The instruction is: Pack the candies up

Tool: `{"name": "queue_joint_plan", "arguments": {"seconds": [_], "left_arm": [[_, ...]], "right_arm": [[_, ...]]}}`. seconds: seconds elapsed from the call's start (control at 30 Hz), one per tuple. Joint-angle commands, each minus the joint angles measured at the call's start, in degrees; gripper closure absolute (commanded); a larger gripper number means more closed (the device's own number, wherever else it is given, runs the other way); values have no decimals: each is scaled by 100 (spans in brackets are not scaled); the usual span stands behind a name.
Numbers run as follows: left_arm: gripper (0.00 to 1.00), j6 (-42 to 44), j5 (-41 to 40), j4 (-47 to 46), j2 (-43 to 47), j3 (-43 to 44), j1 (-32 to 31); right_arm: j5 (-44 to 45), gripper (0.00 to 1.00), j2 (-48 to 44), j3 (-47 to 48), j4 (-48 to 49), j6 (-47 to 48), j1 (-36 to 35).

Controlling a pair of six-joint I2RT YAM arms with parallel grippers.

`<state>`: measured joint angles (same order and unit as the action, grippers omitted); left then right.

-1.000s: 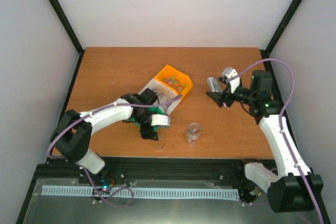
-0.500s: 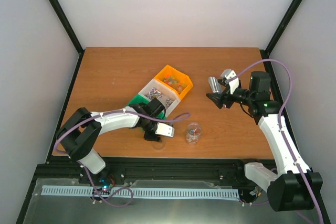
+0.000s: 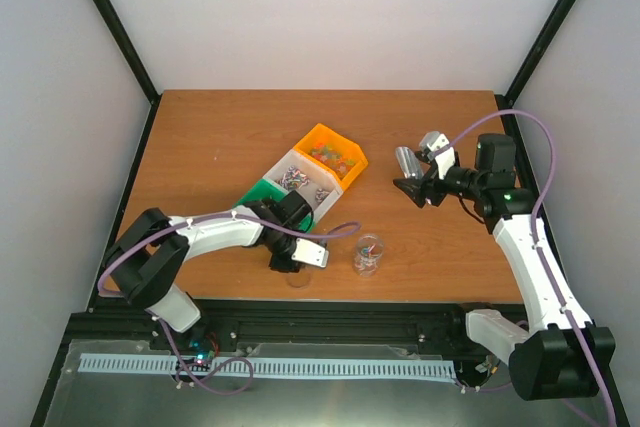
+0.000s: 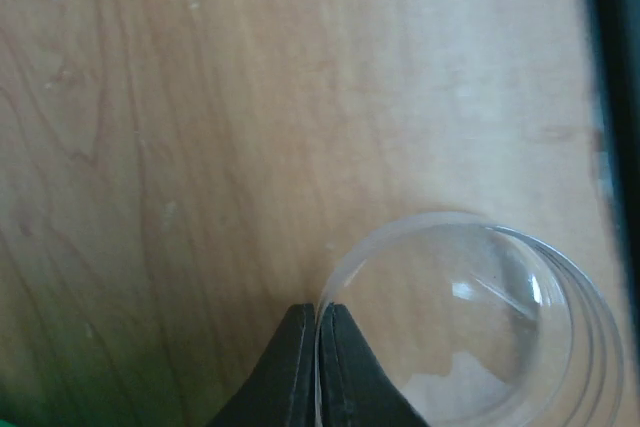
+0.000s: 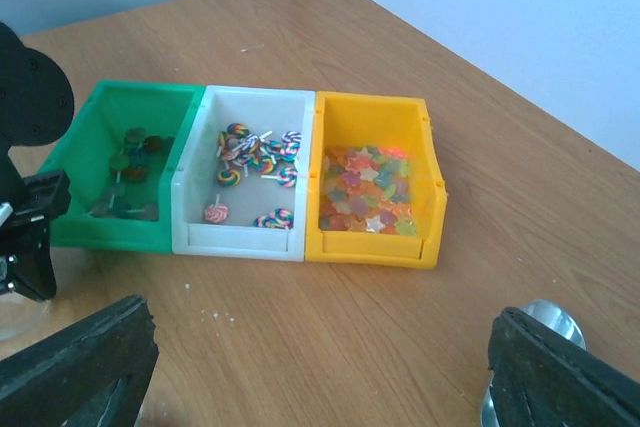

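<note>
Top view: 3 bins sit in a slanted row near the middle of the wooden surface [image 3: 220, 137]: an orange bin [image 3: 352, 173], a white bin [image 3: 330, 196] touching it, and a green bin [image 3: 262, 190] on the white bin's other side. The candies [image 3: 333, 155] lie inside these bins. The left claw [image 3: 293, 265] is low at the near edge, at a clear lid [image 3: 298, 277] lying flat on the surface. A clear jar [image 3: 367, 254] stands upright just to the right of it, apart from the bins. The right claw [image 3: 413, 190] hangs right of the orange bin, with a silver scoop [image 3: 405, 159] just beside it.

Left wrist view: the left claw [image 4: 318, 332] is clenched, its 2 dark fingers [image 4: 290, 367] pinched together on the thin rim of the clear lid [image 4: 450, 317], which rests on the wood.

Right wrist view: the right claw [image 5: 318, 319] is released, its fingers far apart with only bare wood between them. Ahead, the green bin [image 5: 105, 232] holds brownish candies, the white bin [image 5: 235, 240] holds swirled lollipops, and the orange bin [image 5: 370, 247] holds star-shaped candies [image 5: 365, 187]. The rounded end of the silver scoop [image 5: 543, 319] shows by the right-hand finger.
</note>
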<state>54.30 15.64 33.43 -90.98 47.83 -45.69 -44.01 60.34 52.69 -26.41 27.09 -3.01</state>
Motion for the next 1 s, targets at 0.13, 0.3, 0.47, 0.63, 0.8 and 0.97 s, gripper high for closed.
{"name": "queue_joint_plan", "arguments": {"seconds": [0.13, 0.3, 0.47, 0.63, 0.8, 0.97], "left_arm": [[99, 55, 1702, 2033, 672, 956, 319], [99, 293, 3149, 3619, 298, 2320, 981], [99, 390, 4319, 4462, 49, 3074, 1276], [97, 628, 4944, 5055, -264, 3528, 1360], [96, 1303, 5401, 5861, -646, 3795, 1436], [96, 1372, 5643, 6055, -923, 3915, 1502]], "right_arm": [[-972, 11, 127, 975, -1751, 1676, 9], [-999, 15, 159, 1444, -2364, 2495, -514], [11, 21, 440, 1962, -2793, 2993, -2179], [281, 30, 674, 2333, -2926, 2934, -3162], [148, 40, 874, 2718, -3115, 2891, -3609], [-13, 44, 982, 2965, -3265, 2856, -3911]]}}
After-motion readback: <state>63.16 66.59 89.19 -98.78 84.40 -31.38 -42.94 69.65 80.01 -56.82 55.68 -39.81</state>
